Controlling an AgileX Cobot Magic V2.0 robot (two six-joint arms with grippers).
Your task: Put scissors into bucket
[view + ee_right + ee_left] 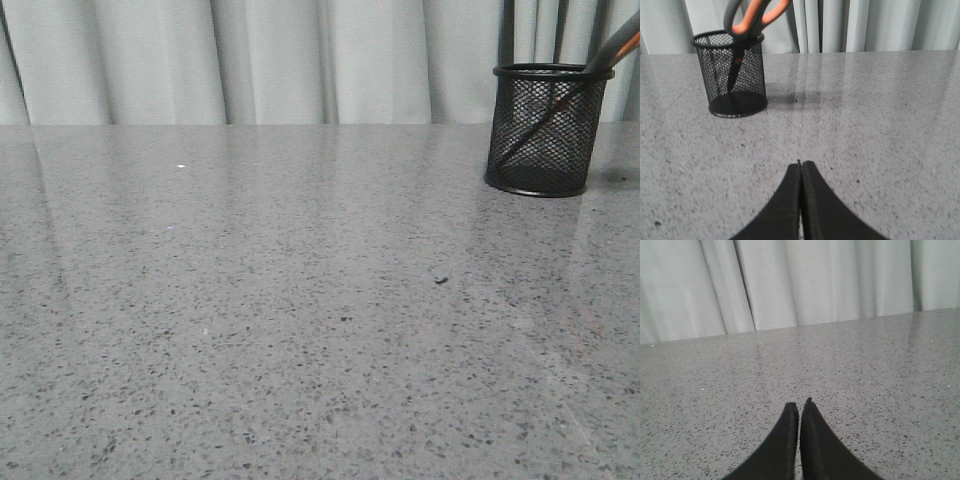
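Right claw [800, 165]: fingers pressed together, nothing between them, low over the speckled grey worktop [880, 125], well apart from the bucket [732, 75]. Left claw [800, 404]: likewise closed and empty, over bare worktop, bucket not in its view.

Scissors [747, 25] stand blades-down inside the bucket, orange-lined handles leaning out over the rim. Bucket is upright, near the worktop's far edge by the curtain [300, 60].

Judgement: placement looks complete. The step in hand is to hold clear of the bucket; any retreat should go away from it, since the overhanging handles could tip the light mesh cup if brushed.
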